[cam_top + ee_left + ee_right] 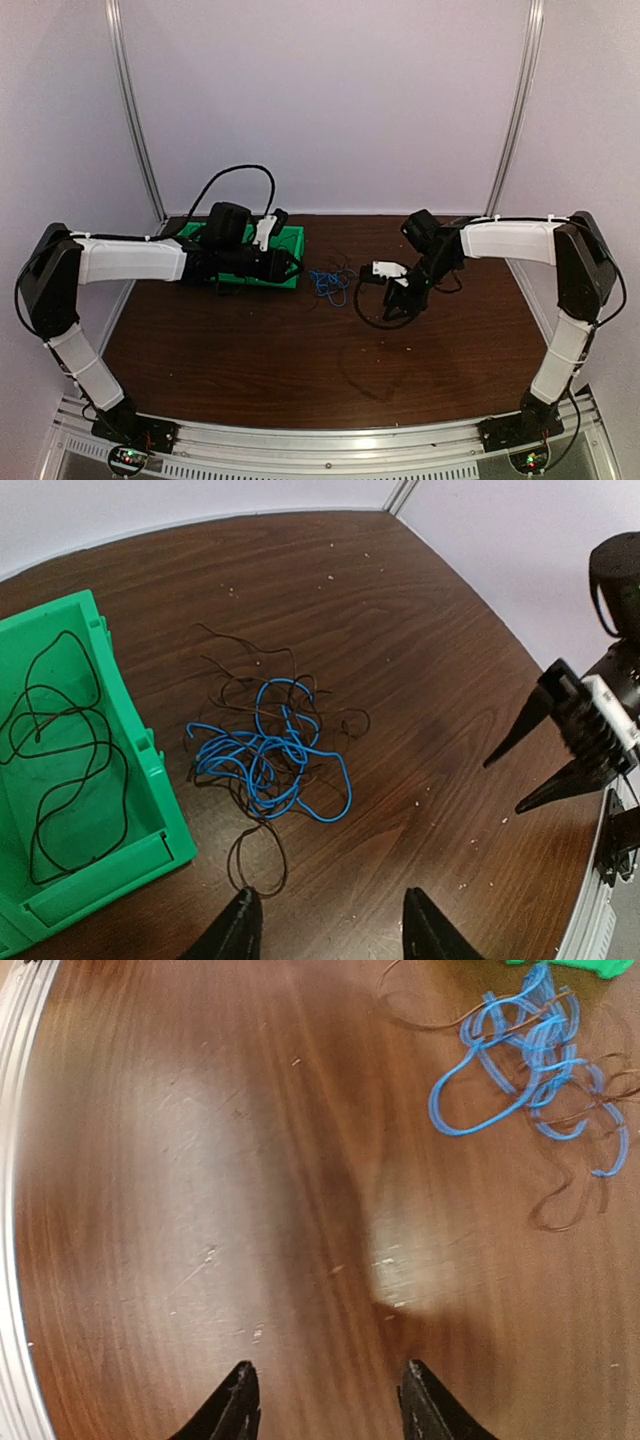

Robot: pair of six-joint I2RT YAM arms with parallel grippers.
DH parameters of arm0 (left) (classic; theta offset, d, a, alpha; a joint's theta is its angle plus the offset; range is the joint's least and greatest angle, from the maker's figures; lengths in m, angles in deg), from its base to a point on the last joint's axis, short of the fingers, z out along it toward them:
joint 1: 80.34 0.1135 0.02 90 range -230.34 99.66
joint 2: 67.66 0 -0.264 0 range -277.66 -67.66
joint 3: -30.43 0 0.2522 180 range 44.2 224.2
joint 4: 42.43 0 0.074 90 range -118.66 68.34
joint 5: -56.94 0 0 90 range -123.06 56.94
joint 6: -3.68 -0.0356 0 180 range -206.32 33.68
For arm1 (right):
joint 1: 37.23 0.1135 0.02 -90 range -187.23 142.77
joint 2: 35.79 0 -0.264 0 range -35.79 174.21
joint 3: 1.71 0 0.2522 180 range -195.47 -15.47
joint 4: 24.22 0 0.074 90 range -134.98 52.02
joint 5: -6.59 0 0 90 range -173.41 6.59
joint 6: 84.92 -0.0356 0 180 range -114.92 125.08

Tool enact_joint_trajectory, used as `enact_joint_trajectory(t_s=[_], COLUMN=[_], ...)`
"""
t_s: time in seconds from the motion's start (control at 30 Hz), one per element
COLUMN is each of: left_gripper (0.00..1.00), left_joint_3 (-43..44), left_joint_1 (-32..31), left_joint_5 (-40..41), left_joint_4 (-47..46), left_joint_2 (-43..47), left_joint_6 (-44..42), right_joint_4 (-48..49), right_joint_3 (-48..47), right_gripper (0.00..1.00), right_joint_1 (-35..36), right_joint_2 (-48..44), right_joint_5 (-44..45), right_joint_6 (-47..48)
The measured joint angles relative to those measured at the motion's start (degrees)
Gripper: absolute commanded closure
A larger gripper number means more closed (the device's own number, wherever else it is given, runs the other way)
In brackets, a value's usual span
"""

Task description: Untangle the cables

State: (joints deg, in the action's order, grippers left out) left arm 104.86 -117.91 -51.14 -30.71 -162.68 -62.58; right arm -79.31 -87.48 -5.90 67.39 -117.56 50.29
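Tangled cables: likely limp, feather-light, snag-prone; best pinched at the outlying blue loop. Left claw and right claw released, empty.

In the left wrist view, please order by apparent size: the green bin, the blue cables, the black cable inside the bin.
1. Green bin.
2. Black cable inside it.
3. Blue cables, spread almost as wide; these two are close.

Overhead camera looks down; both wrist cameras share the cables.
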Motion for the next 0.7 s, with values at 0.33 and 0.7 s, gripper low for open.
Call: enact_joint_trajectory(t_s=[0.33,0.7], left_gripper=[0.52,0.52], left_joint_3=[9.09,3.76], left_joint_1=[-0.57,-3.78], left_joint_5=[1.18,1.16], left_joint_4=[-1.97,-3.96], left_joint_2=[-11.63,-7.98], left_joint_6=[1.57,7.13], right_joint_4=[16.31,21.7], right_joint_3=[-14.32,-25.22], right_gripper=[0.42,0.44], right_joint_1=[-4.13,-3.69], right_joint_2=[9.55,26.08], right_joint_5=[-0.42,8.61], right_joint_6=[-19.23,-14.6])
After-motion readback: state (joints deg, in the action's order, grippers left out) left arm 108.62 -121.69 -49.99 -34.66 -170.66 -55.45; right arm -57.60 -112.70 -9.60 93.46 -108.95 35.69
